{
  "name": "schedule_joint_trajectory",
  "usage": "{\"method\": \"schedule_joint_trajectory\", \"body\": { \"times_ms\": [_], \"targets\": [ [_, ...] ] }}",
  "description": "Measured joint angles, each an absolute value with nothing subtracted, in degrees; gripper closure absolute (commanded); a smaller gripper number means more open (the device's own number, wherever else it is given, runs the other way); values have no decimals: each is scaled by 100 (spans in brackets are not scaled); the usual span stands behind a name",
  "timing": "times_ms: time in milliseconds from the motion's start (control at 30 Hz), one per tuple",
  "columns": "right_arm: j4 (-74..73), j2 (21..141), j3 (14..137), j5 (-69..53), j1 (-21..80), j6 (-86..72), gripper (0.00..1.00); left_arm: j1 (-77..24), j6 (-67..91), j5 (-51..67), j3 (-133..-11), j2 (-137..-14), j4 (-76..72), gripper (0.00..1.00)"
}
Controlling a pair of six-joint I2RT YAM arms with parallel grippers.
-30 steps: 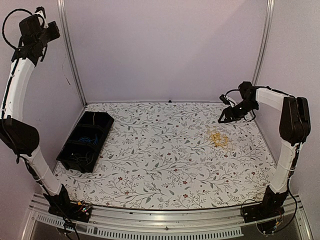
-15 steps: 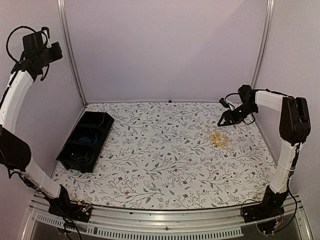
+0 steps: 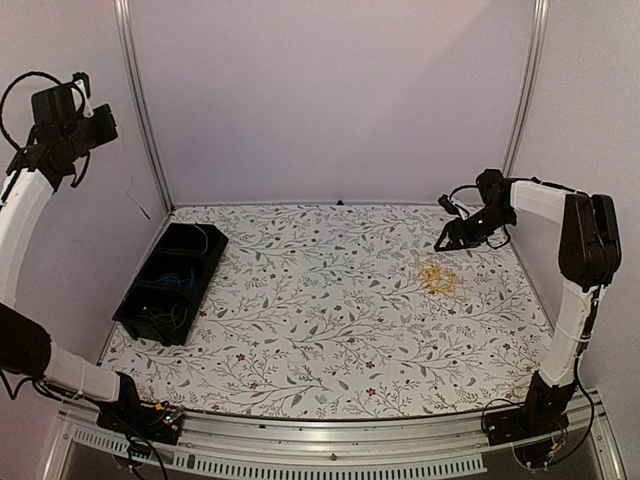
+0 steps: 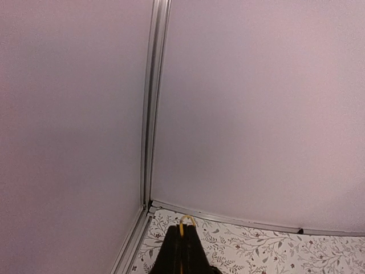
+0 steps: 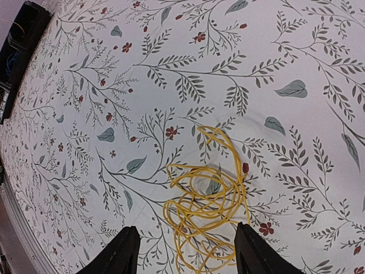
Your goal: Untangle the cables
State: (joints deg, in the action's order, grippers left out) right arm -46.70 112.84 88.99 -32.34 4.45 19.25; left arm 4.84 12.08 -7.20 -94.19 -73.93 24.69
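Since a second ago the left arm has dropped and swung outward, so the left gripper (image 3: 104,118) now sits lower at the 10 o'clock corner of the overhead view, high above the counter (image 3: 330,310); the right arm has barely shifted. In the left wrist view the left gripper (image 4: 182,229) has its fingers pressed together, clamped on a yellow cable end (image 4: 186,219) that pokes out as a small loop at the tips. The right gripper (image 3: 452,236) hangs at 2 o'clock over the counter with its fingers spread apart and nothing between them. Its own camera shows the right gripper (image 5: 187,228) looking down on the yellow cable tangle (image 5: 205,211), a loose coil lying flat on the floral cover. Overhead, that yellow cable tangle (image 3: 437,275) lies at 3 o'clock, just toward 7 o'clock from the right gripper. Well apart, at 9 o'clock, a black divided bin (image 3: 205,235) holds blue cables (image 3: 178,281) in its middle compartment.
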Motion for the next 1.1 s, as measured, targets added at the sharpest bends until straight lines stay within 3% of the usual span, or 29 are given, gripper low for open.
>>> {"method": "schedule_joint_trajectory", "body": {
  "times_ms": [500, 1100],
  "targets": [
    [-4663, 11277, 8683, -3229, 449, 1927, 39, 364, 1487, -180, -8565, -8573, 2045, 100],
    [-4654, 11257, 8615, -3232, 449, 1927, 39, -454, 1879, 54, -7688, -9406, 1643, 100]
  ]
}}
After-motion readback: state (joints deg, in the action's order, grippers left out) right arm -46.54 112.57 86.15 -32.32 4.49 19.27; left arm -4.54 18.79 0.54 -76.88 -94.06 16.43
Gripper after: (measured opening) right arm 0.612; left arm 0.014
